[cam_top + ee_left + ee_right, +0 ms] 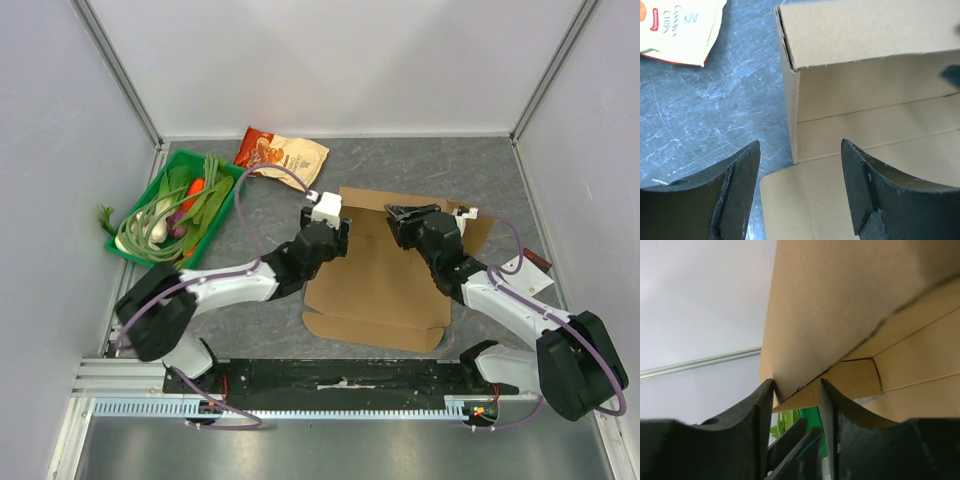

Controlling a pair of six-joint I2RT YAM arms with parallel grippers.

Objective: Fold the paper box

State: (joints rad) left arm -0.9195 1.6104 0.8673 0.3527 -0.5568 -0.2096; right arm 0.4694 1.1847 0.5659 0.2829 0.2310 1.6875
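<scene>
The paper box (375,290) is a brown cardboard cutout lying flat mid-table, with its far wall folded upright. My left gripper (330,225) hovers at the box's far left corner. In the left wrist view it (800,142) stands open over a flat side flap, beside the raised wall (865,75), and holds nothing. My right gripper (405,215) is at the far wall's right part. In the right wrist view it (797,382) has its jaws apart, and the lower edge of a raised cardboard flap (840,300) sits between the fingertips, touching the left one.
A green basket (218,222) of vegetables stands at the far left and shows behind the right fingers (812,422). A cream-and-red snack bag (282,155) lies behind the box, also in the left wrist view (680,30). White walls enclose the grey table (420,165).
</scene>
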